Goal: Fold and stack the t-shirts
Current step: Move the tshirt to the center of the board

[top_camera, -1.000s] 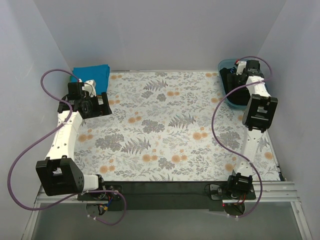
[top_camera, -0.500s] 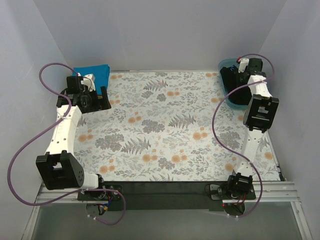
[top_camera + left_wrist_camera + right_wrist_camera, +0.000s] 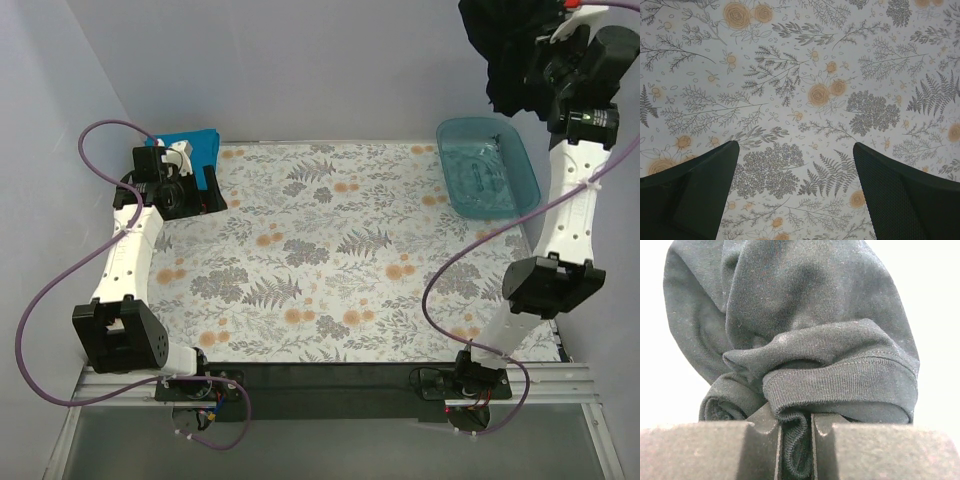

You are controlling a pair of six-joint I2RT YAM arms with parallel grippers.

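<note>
My right gripper (image 3: pixel 795 440) pinches a fold of the black shirt (image 3: pixel 815 315), holding it bunched high above the far right corner, where the tub (image 3: pixel 480 121) sits. My left gripper (image 3: pixel 796 190) hovers, jaws spread wide, over the tablecloth (image 3: pixel 805 75) near the far left corner, just beside the blue shirt (image 3: pixel 195 145).

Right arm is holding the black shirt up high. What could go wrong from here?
1. The right gripper pinches only a narrow fold of ribbed hem on the black shirt; it could slip out.
2. The shirt hangs bunched, so it may land crumpled on the tablecloth rather than flat.
3. In the top view the frame's upper edge cuts it off, which may hamper tracking.
</note>
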